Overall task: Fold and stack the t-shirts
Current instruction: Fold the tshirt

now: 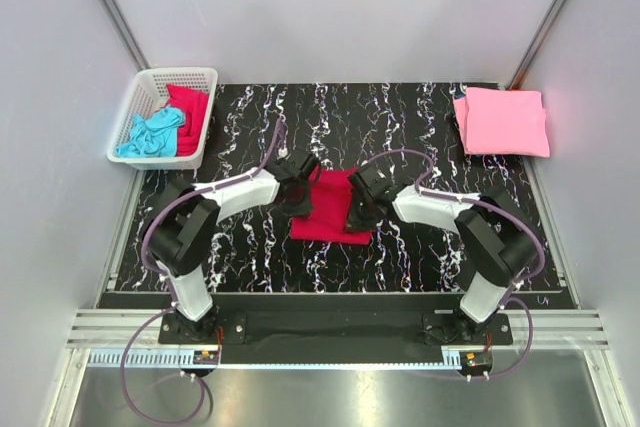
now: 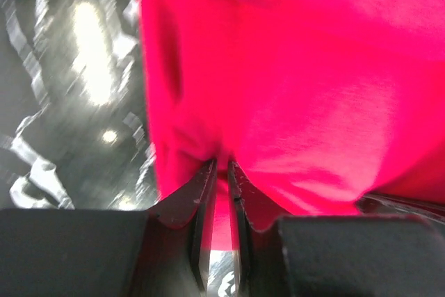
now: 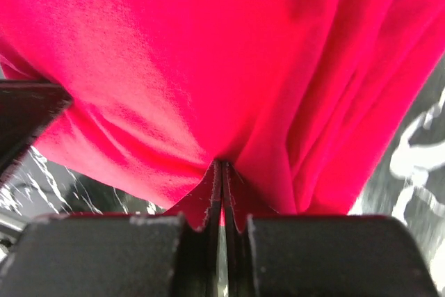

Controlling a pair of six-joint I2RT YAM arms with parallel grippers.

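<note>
Crimson t-shirt [image 1: 331,221], folded small, rumpled, pinched by left gripper [image 2: 222,167] and right gripper [image 3: 221,165].

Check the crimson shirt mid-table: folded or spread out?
Folded, at least partly: the crimson shirt shows as a compact rectangle, no sleeves showing. Left gripper and right gripper each pinch an edge of it.

The left pincer [image 1: 299,184] and right pincer [image 1: 361,201] meet the crimson t-shirt [image 1: 331,213] between them on the bench [image 1: 420,127]. Beyond the right pincer lies a folded pink t-shirt [image 1: 500,120]; beyond the left, a white basket [image 1: 178,72].
</note>
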